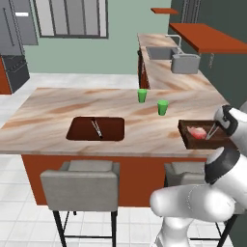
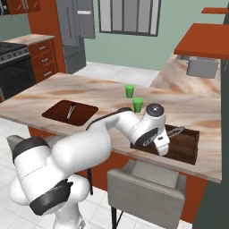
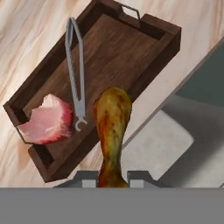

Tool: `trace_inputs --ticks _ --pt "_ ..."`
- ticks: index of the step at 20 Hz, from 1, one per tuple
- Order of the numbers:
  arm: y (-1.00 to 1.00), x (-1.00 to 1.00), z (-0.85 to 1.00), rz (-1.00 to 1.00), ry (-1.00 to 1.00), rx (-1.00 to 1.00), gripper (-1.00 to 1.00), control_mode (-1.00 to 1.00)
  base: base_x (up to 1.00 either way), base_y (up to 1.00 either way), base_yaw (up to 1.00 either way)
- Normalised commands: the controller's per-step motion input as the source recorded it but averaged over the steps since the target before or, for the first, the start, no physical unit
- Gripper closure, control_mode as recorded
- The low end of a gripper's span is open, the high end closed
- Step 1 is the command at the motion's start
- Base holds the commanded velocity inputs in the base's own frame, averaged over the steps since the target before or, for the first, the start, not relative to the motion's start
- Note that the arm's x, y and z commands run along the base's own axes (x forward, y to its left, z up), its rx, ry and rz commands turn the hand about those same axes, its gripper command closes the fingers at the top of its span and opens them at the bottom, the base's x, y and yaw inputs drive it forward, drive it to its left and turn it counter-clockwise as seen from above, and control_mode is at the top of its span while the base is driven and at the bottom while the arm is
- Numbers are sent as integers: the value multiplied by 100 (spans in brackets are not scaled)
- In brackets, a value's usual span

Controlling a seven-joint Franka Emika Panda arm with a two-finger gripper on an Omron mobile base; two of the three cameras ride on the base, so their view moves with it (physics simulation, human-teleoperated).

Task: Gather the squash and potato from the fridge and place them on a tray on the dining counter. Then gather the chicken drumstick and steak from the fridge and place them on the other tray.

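My gripper [image 3: 112, 177] is shut on the thin end of a golden-brown chicken drumstick [image 3: 112, 127], held just above the rim of a dark reddish-brown tray [image 3: 131, 43]. That tray sits at the near right edge of the dining counter [image 1: 58, 111]. A pink steak [image 3: 47, 120] lies at one end of it, beside metal tongs [image 3: 75, 70]. The steak [image 1: 196, 131] also shows in the left base view, close to my hand. The other tray [image 1: 77, 130] lies mid-counter with tongs [image 1: 97, 128] in it. The grey fridge [image 2: 76, 31] stands far back. Squash and potato are out of view.
Two green cups [image 1: 142, 95] [image 1: 163, 107] stand on the counter behind the trays. Grey stools [image 1: 79, 185] [image 2: 145, 183] are tucked under the near edge, one right below my hand. A wall counter with a sink [image 1: 161, 52] runs along the back right.
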Motion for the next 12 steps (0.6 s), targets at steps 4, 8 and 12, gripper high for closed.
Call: trace_inputs --ticks 4,8,12 --pt "-60 33 -16 0 0 0 100 -100 0 0 0" --pt "-37 54 -18 0 0 0 100 -100 0 0 0" --pt "-16 70 -22 2 0 0 100 -100 0 0 0"
